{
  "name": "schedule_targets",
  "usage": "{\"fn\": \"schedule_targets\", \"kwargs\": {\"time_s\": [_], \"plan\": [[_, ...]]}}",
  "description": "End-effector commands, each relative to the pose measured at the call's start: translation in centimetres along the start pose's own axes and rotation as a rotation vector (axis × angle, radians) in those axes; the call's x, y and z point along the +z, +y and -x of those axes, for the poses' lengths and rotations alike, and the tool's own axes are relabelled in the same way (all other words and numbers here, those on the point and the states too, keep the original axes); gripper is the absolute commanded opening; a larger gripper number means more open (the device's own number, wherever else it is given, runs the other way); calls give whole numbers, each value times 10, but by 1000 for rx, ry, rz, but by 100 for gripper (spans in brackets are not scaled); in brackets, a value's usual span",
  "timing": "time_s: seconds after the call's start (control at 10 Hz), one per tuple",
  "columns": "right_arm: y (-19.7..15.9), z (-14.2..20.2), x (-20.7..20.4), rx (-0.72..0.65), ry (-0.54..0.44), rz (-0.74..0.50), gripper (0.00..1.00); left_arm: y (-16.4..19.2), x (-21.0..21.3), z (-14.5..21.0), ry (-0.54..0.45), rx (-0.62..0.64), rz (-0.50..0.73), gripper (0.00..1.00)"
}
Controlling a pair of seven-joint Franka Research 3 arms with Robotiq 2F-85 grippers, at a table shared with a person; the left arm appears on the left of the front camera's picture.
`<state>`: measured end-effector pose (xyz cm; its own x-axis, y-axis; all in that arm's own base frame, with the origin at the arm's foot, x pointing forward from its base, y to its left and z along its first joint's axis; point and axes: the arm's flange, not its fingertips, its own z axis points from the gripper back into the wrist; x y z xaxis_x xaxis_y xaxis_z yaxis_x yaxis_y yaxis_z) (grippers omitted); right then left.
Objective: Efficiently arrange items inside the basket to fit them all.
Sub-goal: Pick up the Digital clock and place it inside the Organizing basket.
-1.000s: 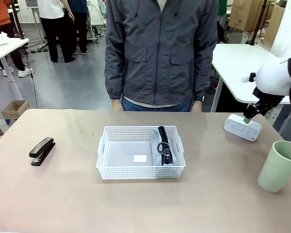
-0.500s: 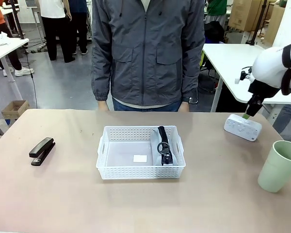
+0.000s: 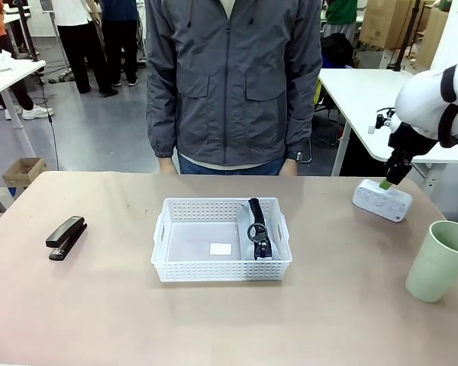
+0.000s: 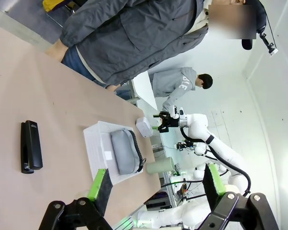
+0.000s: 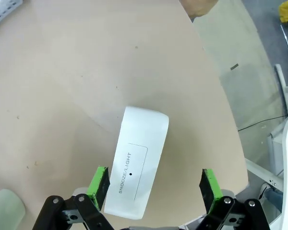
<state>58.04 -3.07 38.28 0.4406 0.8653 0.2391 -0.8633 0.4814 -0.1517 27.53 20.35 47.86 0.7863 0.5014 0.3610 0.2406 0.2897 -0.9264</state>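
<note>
- Though begun, far from done: only pouch (image 3: 259, 229) and small flat white item in basket (image 3: 214, 203), mid-table (image 3: 137, 320).
- Left outside: stapler (image 3: 66, 236), cup (image 3: 441, 261), box (image 3: 382, 200).
- Right pincer (image 5: 153, 182) apart, over box; left pincer (image 4: 156, 184) apart, holding nothing.

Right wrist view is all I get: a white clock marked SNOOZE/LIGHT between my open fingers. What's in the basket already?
Observer: The grey zip pouch sits inside the basket, along its right end.
Operator: Anything else in there?
Observer: A small white box, flat on the floor beside the pouch.
Operator: What's to the basket's left?
Observer: The black stapler, alone on the table.
</note>
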Motion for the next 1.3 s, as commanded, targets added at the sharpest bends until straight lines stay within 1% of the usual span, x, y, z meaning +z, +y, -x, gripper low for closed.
{"fn": "schedule_targets", "kwargs": {"time_s": [0.0,0.4,0.6,0.9,1.0,1.2], "plan": [[0,0,-7,15,26,-23,100,-2,-1,0,-9,-16,17,100],[-6,1,-41,-14,77,-74,100,-2,-1,0,-9,-16,17,100],[-10,1,-58,-5,88,-112,100,-2,-1,0,-9,-16,17,100],[-10,2,-69,-20,108,-131,100,-2,-1,0,-9,-16,17,100],[-11,4,-71,-36,134,-99,100,-2,-1,0,-9,-16,17,100],[-11,5,-71,-36,118,-110,100,-2,-1,0,-9,-16,17,100]]}}
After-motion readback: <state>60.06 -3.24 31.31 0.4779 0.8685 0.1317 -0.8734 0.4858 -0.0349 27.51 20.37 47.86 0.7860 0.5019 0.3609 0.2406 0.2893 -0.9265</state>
